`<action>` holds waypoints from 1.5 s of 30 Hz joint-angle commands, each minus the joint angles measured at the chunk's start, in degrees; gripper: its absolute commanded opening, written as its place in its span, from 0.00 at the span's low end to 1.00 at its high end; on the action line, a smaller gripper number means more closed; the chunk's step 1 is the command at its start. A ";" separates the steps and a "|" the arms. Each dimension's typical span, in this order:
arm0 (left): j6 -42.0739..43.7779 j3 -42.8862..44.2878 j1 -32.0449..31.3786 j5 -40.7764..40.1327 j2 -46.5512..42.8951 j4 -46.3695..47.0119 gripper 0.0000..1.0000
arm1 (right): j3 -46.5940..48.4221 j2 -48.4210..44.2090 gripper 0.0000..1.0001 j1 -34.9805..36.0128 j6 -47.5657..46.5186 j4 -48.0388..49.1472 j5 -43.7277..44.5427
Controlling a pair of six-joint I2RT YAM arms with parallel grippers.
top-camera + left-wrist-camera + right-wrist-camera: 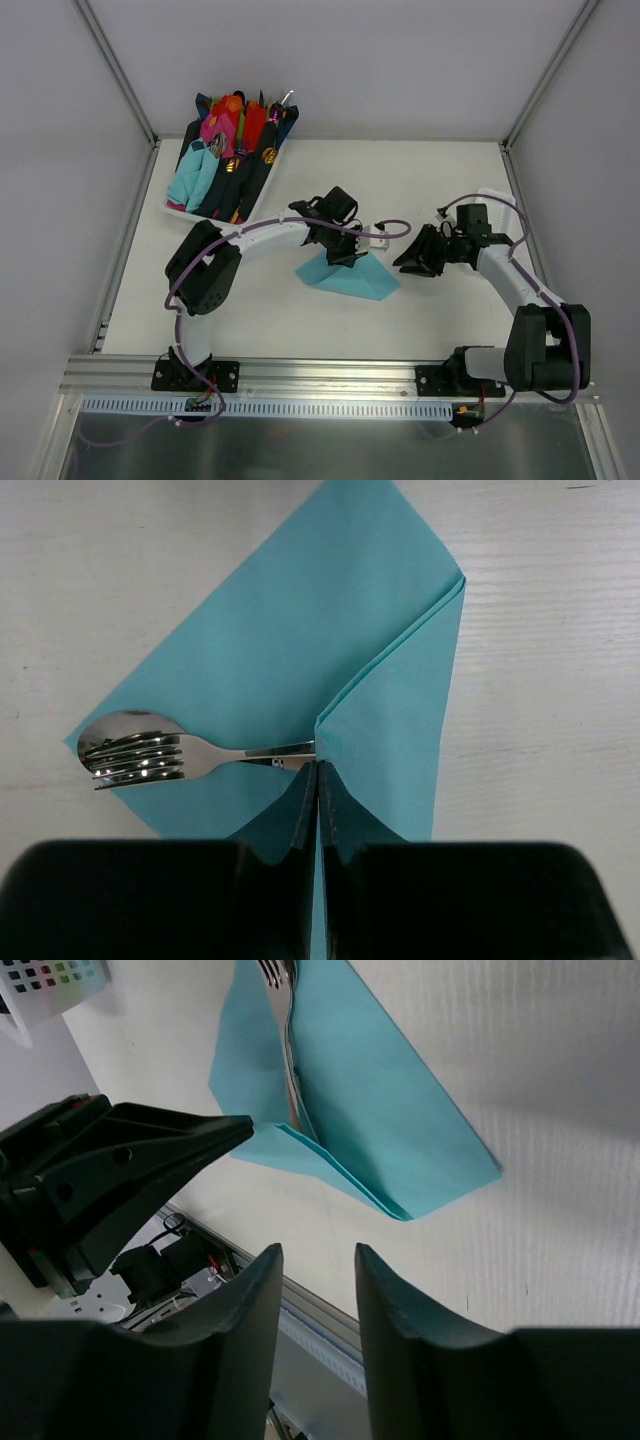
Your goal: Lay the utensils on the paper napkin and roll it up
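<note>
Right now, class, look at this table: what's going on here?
The left gripper is shut on a folded flap of the teal paper napkin. A silver fork and spoon lie stacked on the napkin, their handles tucked under that fold. The right gripper hovers beside it, jaws apart, holding nothing. The roll is only begun. A tray of coloured napkin bundles sits at the far left.
</note>
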 commanded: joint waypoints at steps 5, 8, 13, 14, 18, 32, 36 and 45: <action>0.91 3.06 1.65 2.19 1.76 -0.95 0.00 | 0.16 2.38 0.29 6.02 2.22 5.16 -0.79; 0.56 3.23 2.00 2.19 2.55 -0.95 0.00 | -0.72 4.05 0.27 8.74 5.03 8.76 -0.61; -0.06 3.67 2.44 2.36 3.52 -0.95 0.00 | -2.21 7.12 0.24 13.57 10.04 15.44 -0.44; -0.14 3.84 2.53 2.36 3.69 -0.95 0.00 | -2.22 7.74 0.23 14.19 10.57 15.98 -0.26; -0.50 4.63 2.80 2.72 4.48 -0.95 0.00 | -2.30 10.37 0.22 17.09 12.86 18.88 0.79; -1.55 5.52 3.68 2.98 5.45 -0.95 0.05 | -1.07 20.57 0.14 20.18 16.11 23.54 4.31; -3.04 5.87 3.94 2.45 5.19 -0.95 0.15 | -1.07 22.59 0.14 20.18 16.11 23.54 5.36; -19.28 2.11 11.31 8.40 -7.79 -0.95 0.46 | -2.21 23.56 0.12 20.26 16.20 23.54 6.33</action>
